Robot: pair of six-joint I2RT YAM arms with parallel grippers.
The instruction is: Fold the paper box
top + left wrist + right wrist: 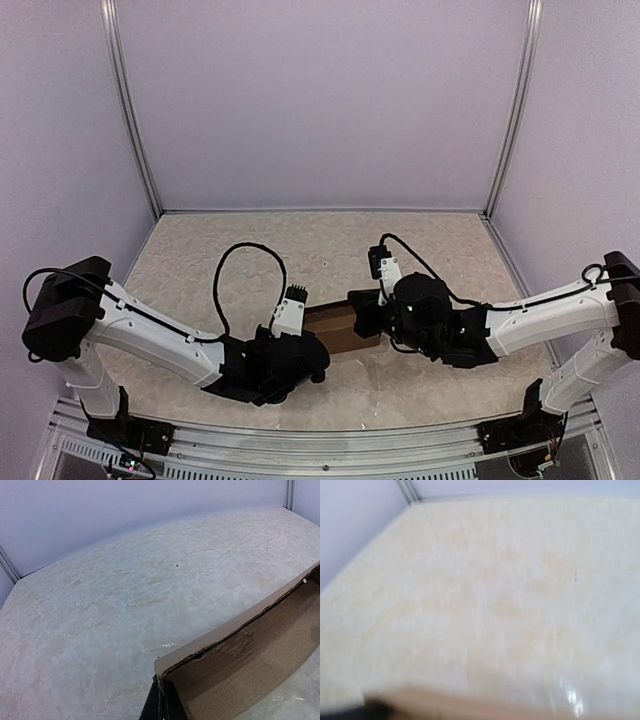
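the mottled table (200, 250) fills the floor of the cell; the left arm (150, 330) reaches in from 8 o'clock, low and nearly flat, with its wrist rolled toward the middle; the right arm (540, 310) mirrors it from 4 o'clock, with its wrist bent down; between the two wrists, a little toward 6 o'clock from the table's centre, is the paper box (335, 328), a brown card piece with one wall standing up.

it looks light and thin, stiff across a panel but quick to crease or tear at a raw edge, and likely to slide on the smooth top; my judgement is to hold it close to a corner or fold line, not mid-panel.

the left gripper (161, 705) is clenched on the box's 8 o'clock corner, with the wall rising straight out of its dark fingers; the right gripper (362, 312) is closed at the 3 o'clock end, against the card; its own view is too blurred to tell whether it pinches any card.
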